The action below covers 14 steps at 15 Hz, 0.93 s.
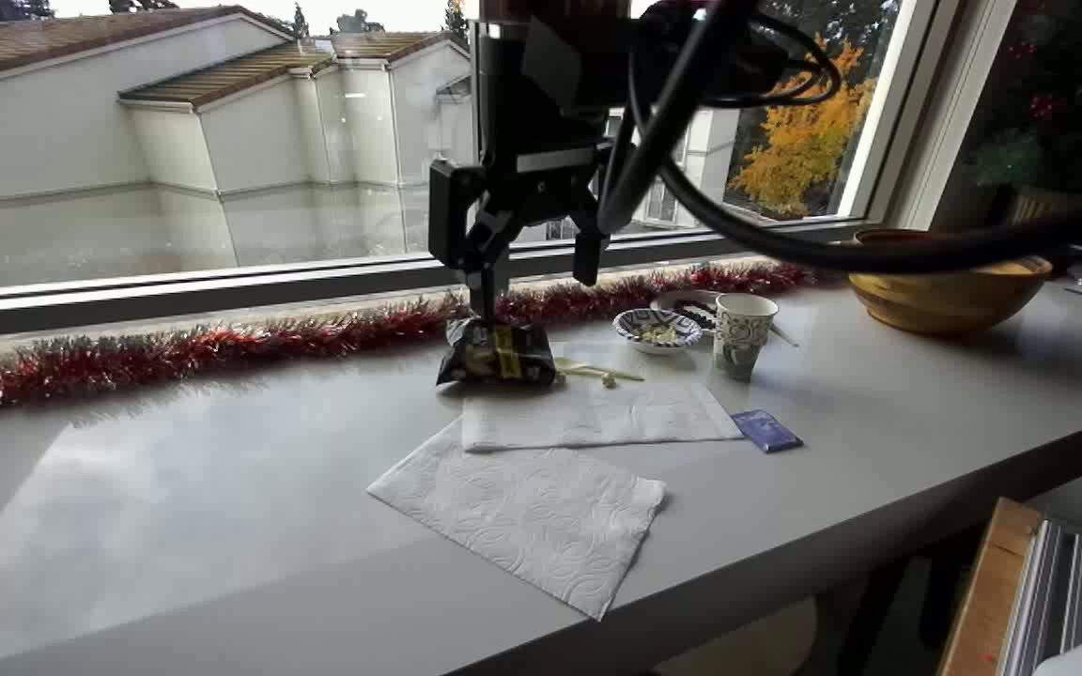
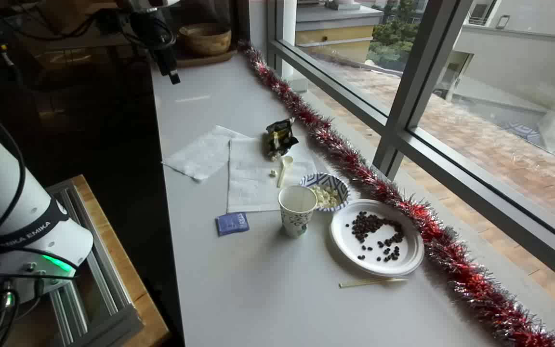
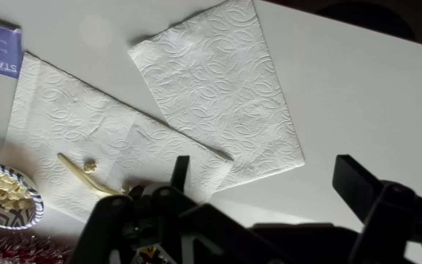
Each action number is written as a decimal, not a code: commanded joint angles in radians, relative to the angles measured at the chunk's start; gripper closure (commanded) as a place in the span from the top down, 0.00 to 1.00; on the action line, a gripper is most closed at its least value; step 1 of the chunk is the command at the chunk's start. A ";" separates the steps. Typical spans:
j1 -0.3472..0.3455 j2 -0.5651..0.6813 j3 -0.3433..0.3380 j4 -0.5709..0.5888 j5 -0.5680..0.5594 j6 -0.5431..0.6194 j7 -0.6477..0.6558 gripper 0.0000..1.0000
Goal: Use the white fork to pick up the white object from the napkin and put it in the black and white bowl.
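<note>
My gripper (image 3: 264,165) is open, its fingers wide apart with nothing between them, high over the counter near the napkins. In an exterior view its dark fingertips (image 2: 175,77) show at the upper left. The white object, a popcorn-like piece (image 3: 90,166), lies on a napkin (image 3: 60,121). Beside it rests a pale utensil (image 2: 283,173), the likely white fork, though its rounded head looks like a spoon's; in the wrist view the gripper partly hides that head. The black and white bowl (image 3: 37,190), holding popcorn pieces, stands past the utensil's handle end.
A black snack bag (image 2: 281,137) sits at the utensil's head. Near the bowl stand a paper cup (image 2: 297,217) and a white plate (image 2: 342,250) of dark beans. A purple packet (image 2: 232,224), second napkin (image 1: 532,526), wooden bowl (image 1: 954,296) and tinsel (image 1: 316,338) are around.
</note>
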 commanded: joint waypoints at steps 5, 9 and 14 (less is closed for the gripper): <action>0.032 0.004 -0.032 0.001 -0.014 -0.003 0.010 1.00; 0.032 0.004 -0.032 0.001 -0.014 -0.003 0.010 1.00; 0.020 0.022 -0.055 0.032 0.001 -0.004 0.010 1.00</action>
